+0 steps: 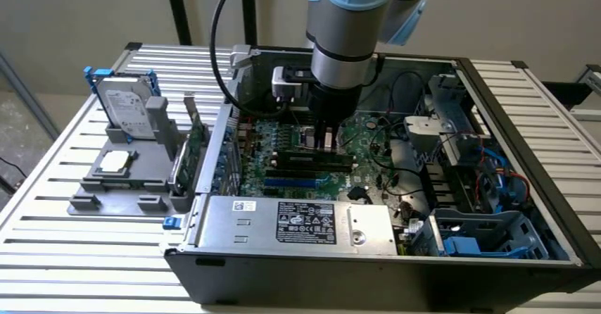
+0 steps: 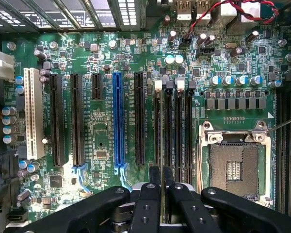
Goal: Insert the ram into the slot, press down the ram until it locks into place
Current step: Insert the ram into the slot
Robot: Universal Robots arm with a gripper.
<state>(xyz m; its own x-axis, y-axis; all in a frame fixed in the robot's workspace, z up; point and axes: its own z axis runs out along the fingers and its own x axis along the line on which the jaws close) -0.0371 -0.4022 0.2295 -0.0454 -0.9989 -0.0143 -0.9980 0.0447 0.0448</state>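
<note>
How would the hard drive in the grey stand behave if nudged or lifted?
The hard drive looks like a rigid metal box, so probably stiff and heavy for its size. It stands on edge in the grey stand, so a sideways push might tip it.

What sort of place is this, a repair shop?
Likely a robotics lab bench: a robot arm reaches into an open computer case on a slatted metal table, a hard drive standing in a grey holder beside it.

arm [image 1: 340, 43]: fat silver-grey tube, light-blue cap on the joint
cable [image 1: 217, 39]: black, loops down on the exterior view's left of it
wrist box [image 1: 284, 82]: small, white-grey
gripper [image 2: 161, 180]: all black, chunky links, round screw heads
</note>
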